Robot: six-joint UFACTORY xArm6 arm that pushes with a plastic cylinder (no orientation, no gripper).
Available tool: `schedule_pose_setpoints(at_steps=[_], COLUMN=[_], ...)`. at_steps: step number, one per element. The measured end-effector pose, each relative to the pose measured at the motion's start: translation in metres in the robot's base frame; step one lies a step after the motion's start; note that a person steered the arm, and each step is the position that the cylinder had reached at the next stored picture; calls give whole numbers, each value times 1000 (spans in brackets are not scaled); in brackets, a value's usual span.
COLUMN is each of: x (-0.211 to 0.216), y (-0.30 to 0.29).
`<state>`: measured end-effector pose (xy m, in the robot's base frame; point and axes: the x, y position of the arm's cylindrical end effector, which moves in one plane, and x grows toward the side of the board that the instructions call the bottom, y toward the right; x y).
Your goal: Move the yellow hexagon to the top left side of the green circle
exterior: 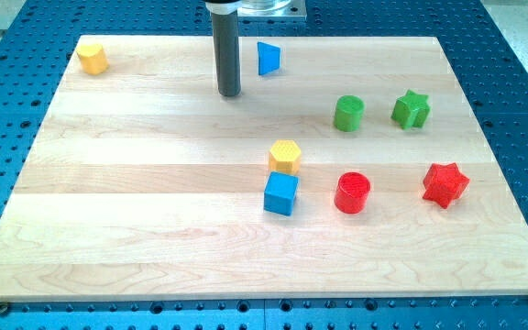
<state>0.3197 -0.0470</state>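
Camera view, one frame.

Pincer: none fitted, so no open or clenched state to tell. The arm ends in a smooth dark rod; my tip (229, 94) rests on bare wood at upper centre, touching no block.

Counter (154, 229): pale planked wood on a blue perforated base.

Yellow hexagon (284, 155): centre of frame, matte, touching the blue cube (280, 193) just below it.

Green circle (348, 113): short cylinder, upper right of the hexagon, apart from it.

Green star (411, 109): beside the circle, to its right.

Red cylinder (352, 192), red star (445, 184): lower right.

Blue triangle (268, 58): just right of the rod.

Second yellow block (92, 58): top left corner.
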Motion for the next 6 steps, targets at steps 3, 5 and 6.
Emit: schedule_pose_setpoints(at_steps=[3, 5, 6], x=[87, 168, 160], y=[14, 33, 81])
